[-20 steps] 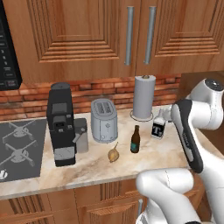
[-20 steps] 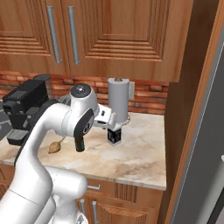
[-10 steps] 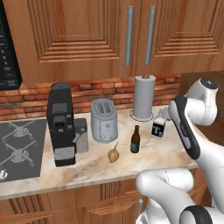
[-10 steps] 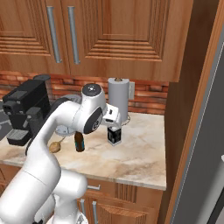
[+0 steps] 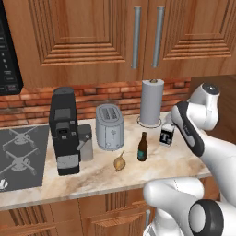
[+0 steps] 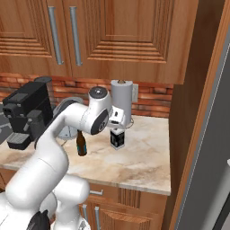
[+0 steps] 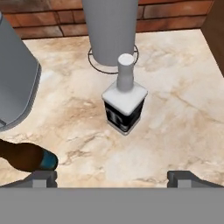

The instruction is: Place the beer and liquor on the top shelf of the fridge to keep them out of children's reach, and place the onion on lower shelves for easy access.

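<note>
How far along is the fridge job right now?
Nothing looks stowed yet: the beer, liquor and onion all stand on the counter. In hand: the open gripper hovers above the liquor, holding nothing. Left: grasp each bottle for the top shelf, then the onion lower down.

Left base view looks forward and down from behind the arm's left, taking in the counter [image 5: 152,173] from stove [image 5: 20,154] to paper towel roll [image 5: 151,101]. Right base view looks from the other side, sharing the liquor [image 6: 117,137], beer [image 6: 81,143] and roll. Hand view looks down close on the liquor [image 7: 124,106].
</note>
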Motion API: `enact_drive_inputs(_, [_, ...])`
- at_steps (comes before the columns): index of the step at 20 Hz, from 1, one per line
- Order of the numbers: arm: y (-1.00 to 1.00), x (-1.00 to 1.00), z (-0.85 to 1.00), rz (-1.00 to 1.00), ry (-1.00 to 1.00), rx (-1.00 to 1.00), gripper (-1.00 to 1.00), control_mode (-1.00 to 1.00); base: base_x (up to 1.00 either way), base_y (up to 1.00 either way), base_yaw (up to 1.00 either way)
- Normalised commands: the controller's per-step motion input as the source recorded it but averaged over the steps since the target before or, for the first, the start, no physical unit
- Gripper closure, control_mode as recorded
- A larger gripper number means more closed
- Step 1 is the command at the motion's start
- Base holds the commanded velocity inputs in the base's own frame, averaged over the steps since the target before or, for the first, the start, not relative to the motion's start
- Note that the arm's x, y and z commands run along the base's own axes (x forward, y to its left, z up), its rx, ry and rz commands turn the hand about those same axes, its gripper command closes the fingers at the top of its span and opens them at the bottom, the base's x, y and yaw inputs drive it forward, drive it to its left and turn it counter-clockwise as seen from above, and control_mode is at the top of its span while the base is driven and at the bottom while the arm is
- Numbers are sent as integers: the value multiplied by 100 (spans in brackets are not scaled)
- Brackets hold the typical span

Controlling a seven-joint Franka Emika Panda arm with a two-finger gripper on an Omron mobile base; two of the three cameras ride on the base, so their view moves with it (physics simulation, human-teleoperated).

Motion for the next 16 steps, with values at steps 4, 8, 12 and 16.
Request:
enact_drive_inputs(4, [0,36,-23,0,0,0,-100,-100,0,0,0])
enact_drive_inputs(8, [0,33,-22,0,0,0,-100,-100,0,0,0])
enact_drive_inputs(12, [-5,29,-17,0,0,0,-100,-100,0,0,0])
enact_drive_inputs(16, [-14,24,-14,0,0,0,-100,-100,0,0,0])
